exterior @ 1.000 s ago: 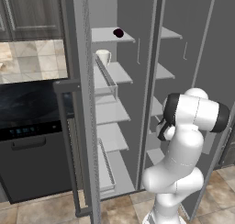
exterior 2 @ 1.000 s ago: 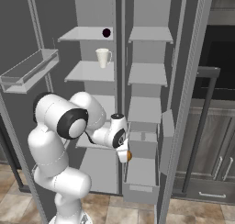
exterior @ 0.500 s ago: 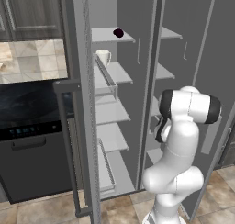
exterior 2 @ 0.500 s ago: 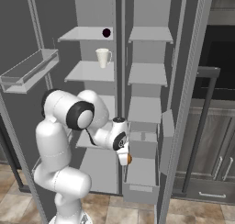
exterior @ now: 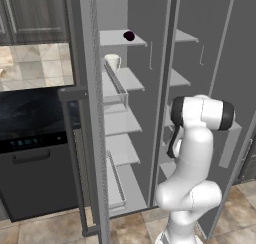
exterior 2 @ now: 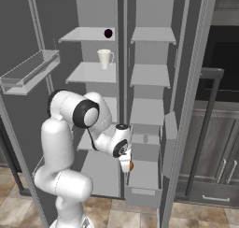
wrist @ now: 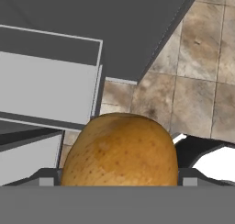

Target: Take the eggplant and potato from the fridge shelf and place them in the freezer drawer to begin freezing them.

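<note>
Top fridge shelf [exterior 2: 84, 34], eggplant [exterior 2: 108, 33], lower shelf [exterior 2: 86, 74], white cup [exterior 2: 104, 58]

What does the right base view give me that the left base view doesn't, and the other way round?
Right base view: the gripper closed on the potato, low beside the pulled-out freezer drawer, and a see-through door bin upper left.

Left base view: a dark oven left of the fridge, under a tiled wall, and the fridge door's handle.

Both: the eggplant alone on the top shelf, and the white cup on the shelf below it.
</note>
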